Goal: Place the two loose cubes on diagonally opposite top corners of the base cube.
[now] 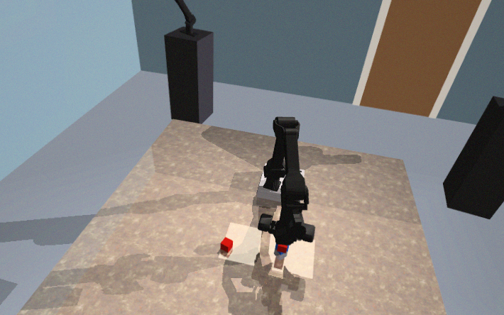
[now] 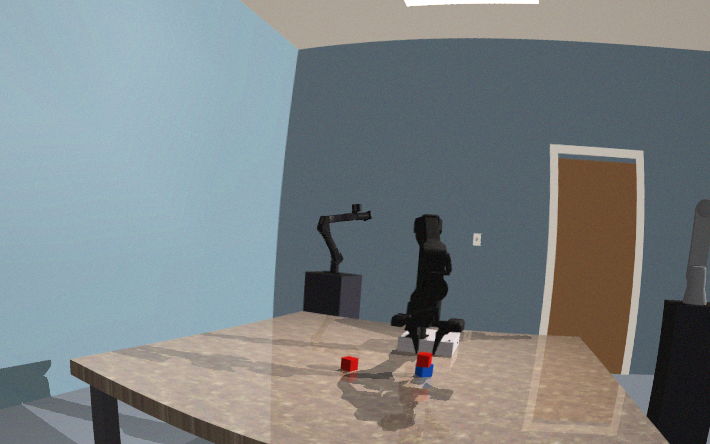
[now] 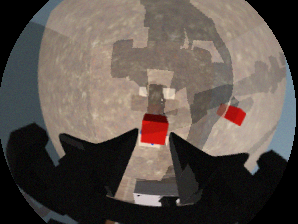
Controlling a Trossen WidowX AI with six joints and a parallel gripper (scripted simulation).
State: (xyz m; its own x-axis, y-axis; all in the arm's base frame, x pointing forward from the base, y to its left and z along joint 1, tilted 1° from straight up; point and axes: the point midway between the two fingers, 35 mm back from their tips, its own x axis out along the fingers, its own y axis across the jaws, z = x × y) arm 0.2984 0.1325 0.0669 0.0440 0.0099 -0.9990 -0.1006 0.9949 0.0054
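One red cube (image 1: 282, 248) (image 2: 424, 359) (image 3: 154, 131) sits on top of the blue base cube (image 2: 424, 371) and looks level. Slivers of blue show around it in the wrist view; its exact offset on the base is hard to tell. My gripper (image 2: 425, 353) (image 3: 153, 133) is open, its fingertips near the upper part of this cube with a narrow gap on each side. In the top view the fingertips are hidden behind the hand. The other red cube (image 1: 226, 245) (image 2: 349, 363) (image 3: 235, 115) lies on the table, left of the base in the top and exterior views.
The table (image 1: 363, 254) (image 2: 209, 380) carries the arm's white-grey base plate (image 1: 268, 194) (image 2: 446, 346) behind the cubes. Shadows of the arm fall around the cubes. Black pedestals (image 1: 183, 78) (image 2: 683, 358) with other arms stand beyond the table.
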